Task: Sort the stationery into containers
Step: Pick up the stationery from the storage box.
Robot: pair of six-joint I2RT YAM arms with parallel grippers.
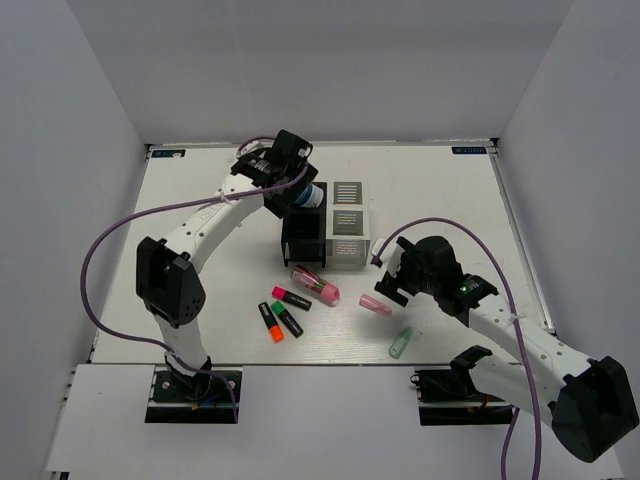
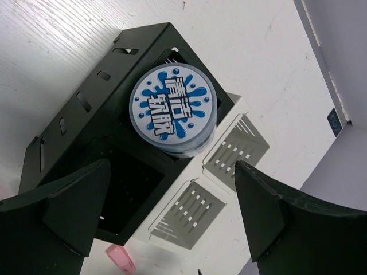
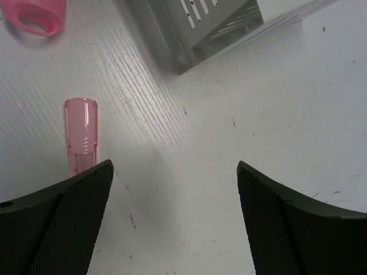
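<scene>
The blue-white tub (image 1: 311, 195) sits in the mouth of the far black bin and sticks out of it (image 2: 172, 109). My left gripper (image 1: 291, 172) hangs above the block of bins (image 1: 346, 240), open and empty (image 2: 172, 215), apart from the tub. The pink capsule case (image 1: 316, 287), the pink (image 1: 291, 298), green (image 1: 289, 318) and orange (image 1: 270, 322) highlighters lie in front of the bins. My right gripper (image 1: 390, 282) is open and empty (image 3: 175, 217) low over the table, just right of the small pink piece (image 1: 376, 304) (image 3: 81, 134). The pale-green tube (image 1: 401, 342) lies nearer the front edge.
The near black bin (image 2: 123, 195) shows dark and empty. Two white-grey slotted bins (image 2: 235, 152) stand beside the black ones. A bin corner (image 3: 212, 23) and the capsule case's end (image 3: 35, 14) show at the top of the right wrist view. White walls enclose the table.
</scene>
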